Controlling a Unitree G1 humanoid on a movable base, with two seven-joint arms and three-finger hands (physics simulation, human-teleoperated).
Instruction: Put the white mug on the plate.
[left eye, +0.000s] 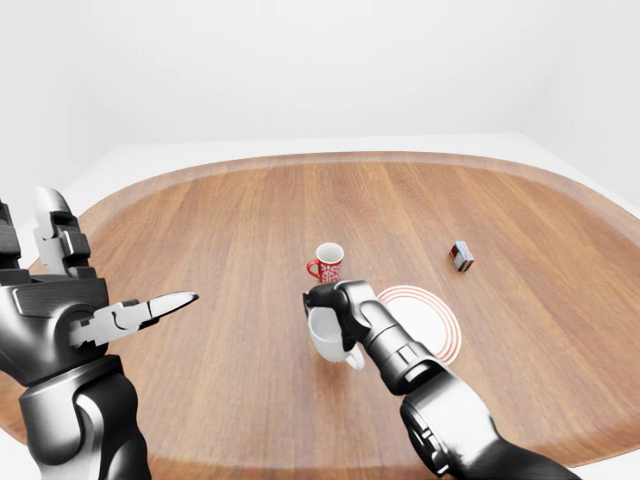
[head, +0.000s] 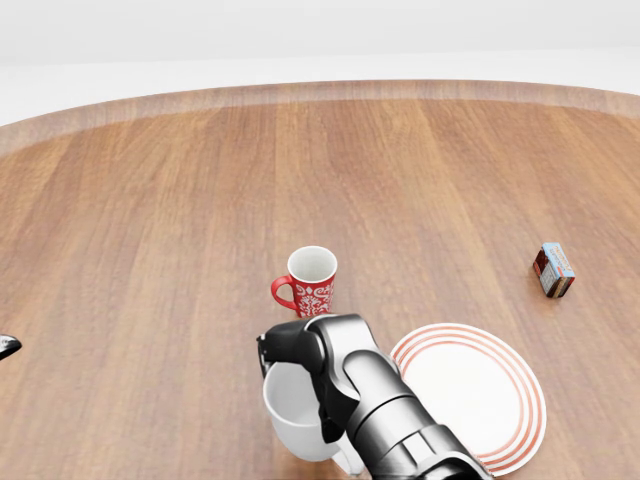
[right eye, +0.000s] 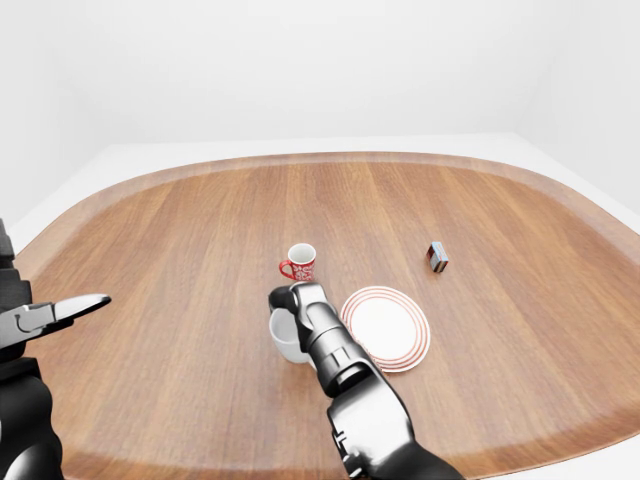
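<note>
My right hand (head: 288, 358) is shut on the rim of the white mug (head: 296, 420), fingers over its far edge. In the head view the mug is upright at the bottom centre, just left of the plate, with its handle (left eye: 353, 360) pointing toward me. The white plate with red rings (head: 478, 400) lies flat at the bottom right, and my forearm covers its left edge. My left hand (left eye: 110, 315) is raised at the left of the left-eye view, open and holding nothing.
A red patterned mug (head: 311, 283) stands just above the white mug and my hand. A small red and blue box (head: 553, 270) lies at the right. The round wooden table (head: 150, 230) stretches wide, its far rim curving along the top.
</note>
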